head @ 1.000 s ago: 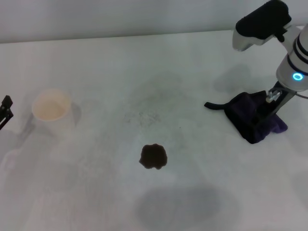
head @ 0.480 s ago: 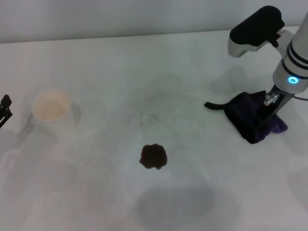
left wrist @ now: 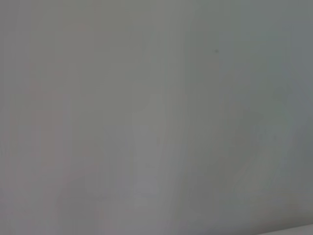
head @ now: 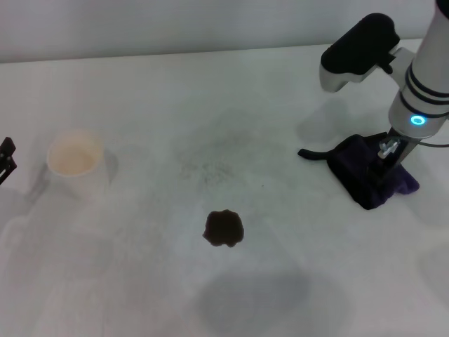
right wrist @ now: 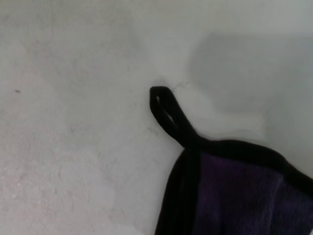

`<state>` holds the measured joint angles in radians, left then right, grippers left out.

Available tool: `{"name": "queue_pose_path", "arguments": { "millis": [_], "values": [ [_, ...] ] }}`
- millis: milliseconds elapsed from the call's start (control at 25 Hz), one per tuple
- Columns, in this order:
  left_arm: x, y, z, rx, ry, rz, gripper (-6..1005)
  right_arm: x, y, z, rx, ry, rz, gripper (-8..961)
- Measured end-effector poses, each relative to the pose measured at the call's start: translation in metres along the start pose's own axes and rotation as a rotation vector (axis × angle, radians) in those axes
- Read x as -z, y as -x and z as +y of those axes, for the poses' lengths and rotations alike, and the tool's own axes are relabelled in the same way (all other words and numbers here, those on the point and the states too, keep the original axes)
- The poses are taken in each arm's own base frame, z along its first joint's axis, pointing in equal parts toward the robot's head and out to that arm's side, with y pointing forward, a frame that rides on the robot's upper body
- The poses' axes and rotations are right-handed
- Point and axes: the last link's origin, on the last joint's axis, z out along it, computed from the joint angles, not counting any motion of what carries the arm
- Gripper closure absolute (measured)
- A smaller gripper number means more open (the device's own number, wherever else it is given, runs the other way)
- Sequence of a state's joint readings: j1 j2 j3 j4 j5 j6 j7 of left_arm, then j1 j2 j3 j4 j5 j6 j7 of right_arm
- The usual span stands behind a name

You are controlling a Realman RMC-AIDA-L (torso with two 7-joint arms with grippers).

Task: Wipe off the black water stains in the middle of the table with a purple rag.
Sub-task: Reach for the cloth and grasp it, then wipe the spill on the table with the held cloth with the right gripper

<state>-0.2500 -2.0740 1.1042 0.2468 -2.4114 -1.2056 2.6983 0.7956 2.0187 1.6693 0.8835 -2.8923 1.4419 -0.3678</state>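
The black water stain [head: 224, 228] is a small dark blotch on the white table [head: 140, 91], near the front middle. The purple rag [head: 355, 170] lies bunched at the right, its black loop strap [head: 312, 154] pointing left. My right gripper [head: 384, 166] presses down into the rag and is closing on its folds. The right wrist view shows the rag [right wrist: 244, 196] and its loop strap [right wrist: 166, 115] on the table. My left gripper [head: 6, 160] sits parked at the left edge. The stain is well to the left of the rag and nearer to me.
A cream paper cup [head: 73, 158] stands at the left of the table. Faint grey speckled smudges [head: 210, 165] lie behind the stain. The table's far edge runs along the back. The left wrist view shows only a blank pale surface.
My right arm's upper part has swung to the left above the rag. The rag, stain and cup have not moved.
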Motion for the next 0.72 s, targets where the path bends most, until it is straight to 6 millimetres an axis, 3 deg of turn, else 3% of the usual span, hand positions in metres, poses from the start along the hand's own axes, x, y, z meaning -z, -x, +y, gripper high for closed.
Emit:
{"name": "queue_pose_path", "arguments": {
  "millis": [160, 520, 720],
  "values": [
    [0.0, 0.0, 0.0, 0.0, 0.0, 0.0, 124, -0.002, 0.0, 0.002, 0.011, -0.006, 0.006, 622],
    [0.0, 0.0, 0.0, -0.002, 0.002, 0.001, 123, -0.006, -0.001, 0.005, 0.023, -0.004, 0.017, 786],
    [-0.001, -0.001, 0.001, -0.003, 0.005, 0.002, 125, -0.006, 0.002, 0.017, 0.051, 0.027, 0.002, 863]
  ]
}}
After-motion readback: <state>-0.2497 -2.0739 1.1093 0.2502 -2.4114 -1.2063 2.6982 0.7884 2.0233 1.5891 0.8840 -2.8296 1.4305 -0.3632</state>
